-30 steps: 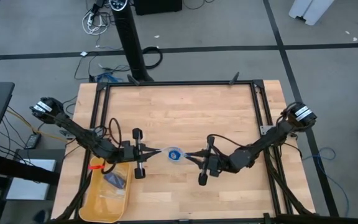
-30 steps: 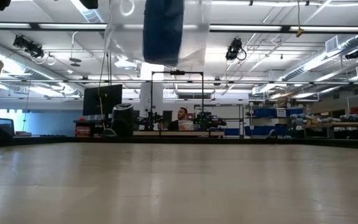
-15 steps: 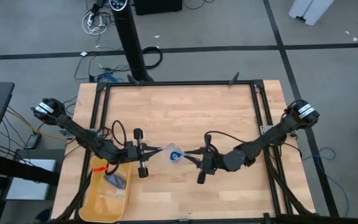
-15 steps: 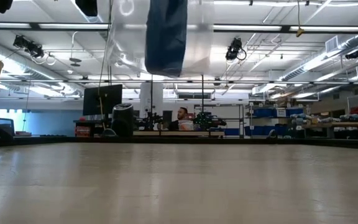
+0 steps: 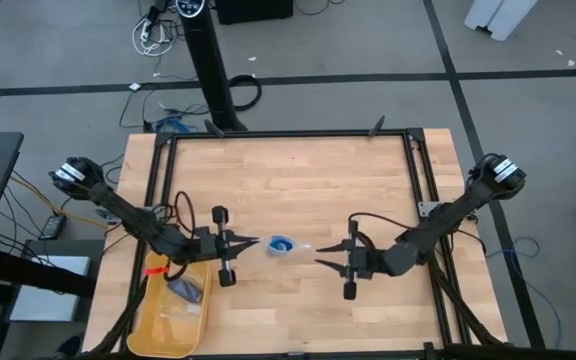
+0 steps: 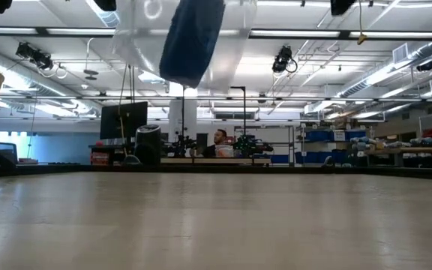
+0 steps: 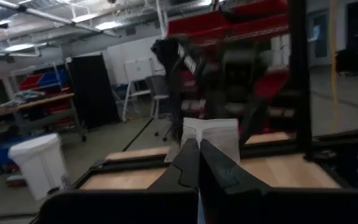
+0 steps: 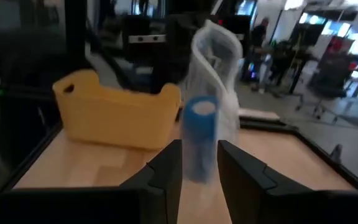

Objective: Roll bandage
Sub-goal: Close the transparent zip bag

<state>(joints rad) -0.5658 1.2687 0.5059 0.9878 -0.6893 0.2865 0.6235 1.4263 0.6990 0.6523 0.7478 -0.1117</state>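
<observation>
The bandage (image 5: 282, 244) is a small bright blue roll inside a clear crinkly plastic bag (image 5: 295, 247), held in the air over the middle of the table. My left gripper (image 5: 255, 241) is shut on the bag's left end. The low view shows the roll (image 6: 193, 39) tilted inside the hanging bag (image 6: 137, 41). My right gripper (image 5: 319, 256) is open and empty, a short way right of the bag. In the right wrist view the roll (image 8: 199, 138) shows ahead of the parted fingers. My left gripper pinches an edge of the clear bag (image 7: 211, 133) between its two shut fingers. The fingers come level from the table's left. The bag is lifted clear of the table, with the blue roll tilted inside it beyond the fingertips.
A yellow bin (image 5: 158, 312) stands at the near left edge with a small dark packet (image 5: 185, 290) in it; it also shows in the right wrist view (image 8: 114, 115). A black frame (image 5: 288, 137) borders the table. Bare wood lies under and beyond the bag.
My right gripper has opened, let go of the bag and drawn back toward the table's right edge. The bag with the roll now hangs from my left gripper alone, and the roll has tipped from upright to slanted.
</observation>
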